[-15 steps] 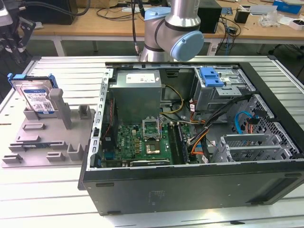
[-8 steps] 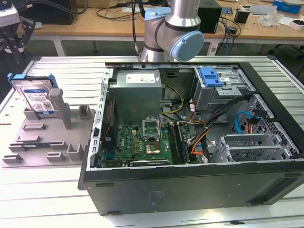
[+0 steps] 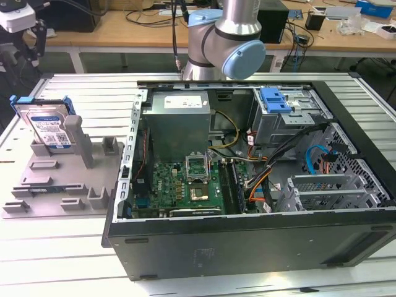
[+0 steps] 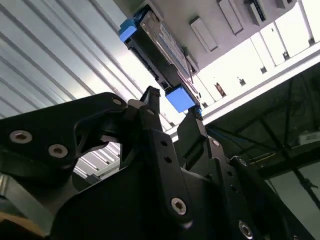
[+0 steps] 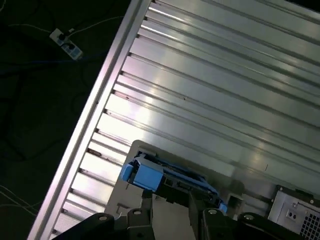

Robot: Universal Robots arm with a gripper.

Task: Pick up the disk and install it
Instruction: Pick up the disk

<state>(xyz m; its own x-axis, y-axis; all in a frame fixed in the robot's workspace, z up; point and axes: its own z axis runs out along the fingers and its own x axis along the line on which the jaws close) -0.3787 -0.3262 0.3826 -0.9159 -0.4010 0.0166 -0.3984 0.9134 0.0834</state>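
One disk [image 3: 48,127], silver metal in a blue plastic carrier frame, stands propped on a grey slotted fixture [image 3: 62,185] at the exterior view's left, beside the open computer case [image 3: 247,241]. Its long axis tilts upward, label facing the camera, blue end uppermost. Gripper [image 4: 171,107] hangs above it over the ribbed aluminium table [image 3: 55,253], black fingers apart, gripping nothing.

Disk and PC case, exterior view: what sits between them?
In the exterior view, a tall grey post and a shorter post on the grey fixture plate stand between the disk and the case's side wall.
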